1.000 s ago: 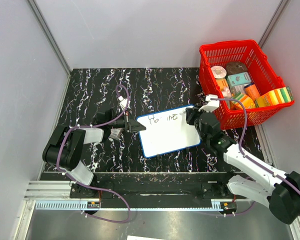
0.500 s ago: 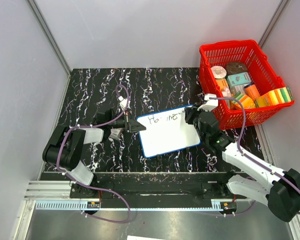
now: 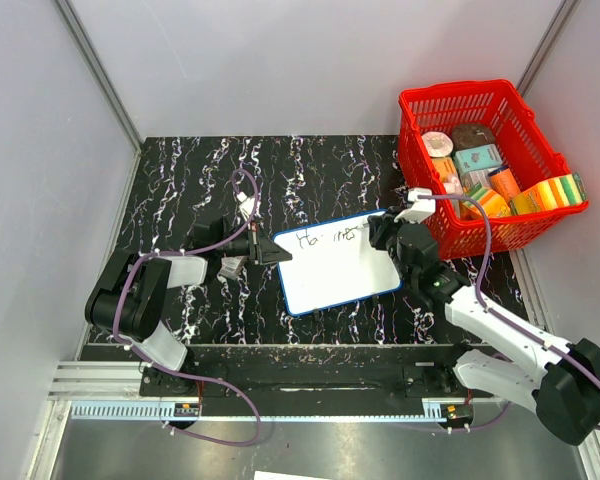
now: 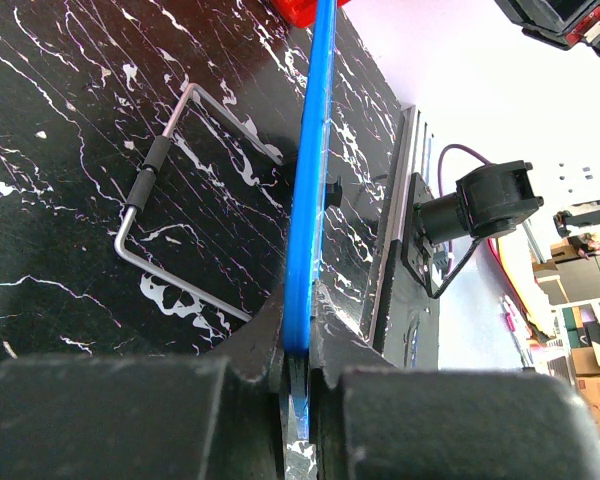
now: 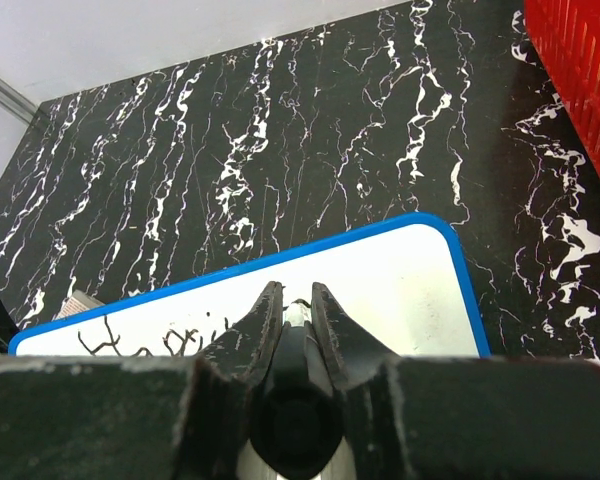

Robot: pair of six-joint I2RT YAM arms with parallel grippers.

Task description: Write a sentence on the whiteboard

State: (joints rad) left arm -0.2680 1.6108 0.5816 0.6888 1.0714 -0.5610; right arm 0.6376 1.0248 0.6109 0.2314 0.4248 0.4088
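The whiteboard (image 3: 340, 270) stands propped up, slightly askew, mid-table, just left of the red basket (image 3: 460, 98). The left gripper (image 3: 264, 248) is clamped tight on the board's left blue rim. The right gripper (image 3: 378, 232), closed on what looks like a marker (image 5: 297, 314), hangs over the board's far right corner, beside the sentence (image 3: 325, 238), which is too small to read.

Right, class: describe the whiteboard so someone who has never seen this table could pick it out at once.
Start at the black marbled table, with a red basket at its far right corner. Left of that basket sits the whiteboard: the only flat white rectangle, blue-rimmed, with dark handwriting along its far edge.
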